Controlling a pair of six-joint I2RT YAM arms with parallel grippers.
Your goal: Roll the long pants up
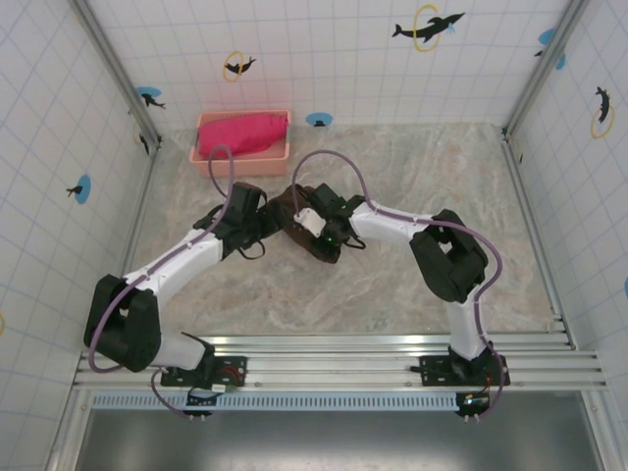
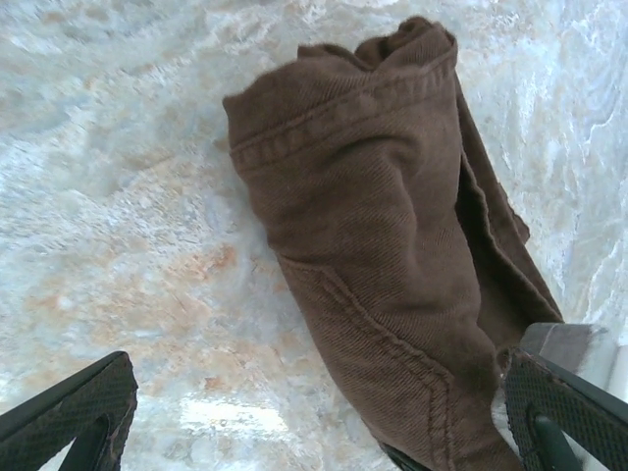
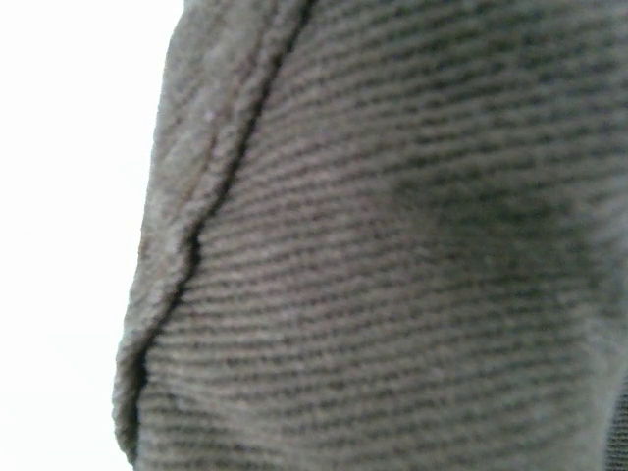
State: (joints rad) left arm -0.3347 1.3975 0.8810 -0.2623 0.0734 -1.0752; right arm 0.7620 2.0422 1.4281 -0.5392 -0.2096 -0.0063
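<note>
The long pants (image 1: 294,224) lie as a dark brown bundle in the middle of the marble table, between my two wrists. In the left wrist view the pants (image 2: 373,216) show a waistband seam at the top and a rolled body running down to the right. My left gripper (image 2: 319,388) is open wide, with one finger (image 2: 83,407) above bare table and the other finger (image 2: 564,407) just past the cloth's far side. My right gripper (image 1: 314,226) sits on the bundle from the right. Brown ribbed fabric (image 3: 392,255) presses up against the right wrist camera and hides its fingers.
A pink basket (image 1: 200,155) stands at the back left against the wall, with a bright pink-red cloth (image 1: 245,132) in it. Tiled walls close the table on three sides. The metal rail (image 1: 324,345) with the arm bases runs along the near edge.
</note>
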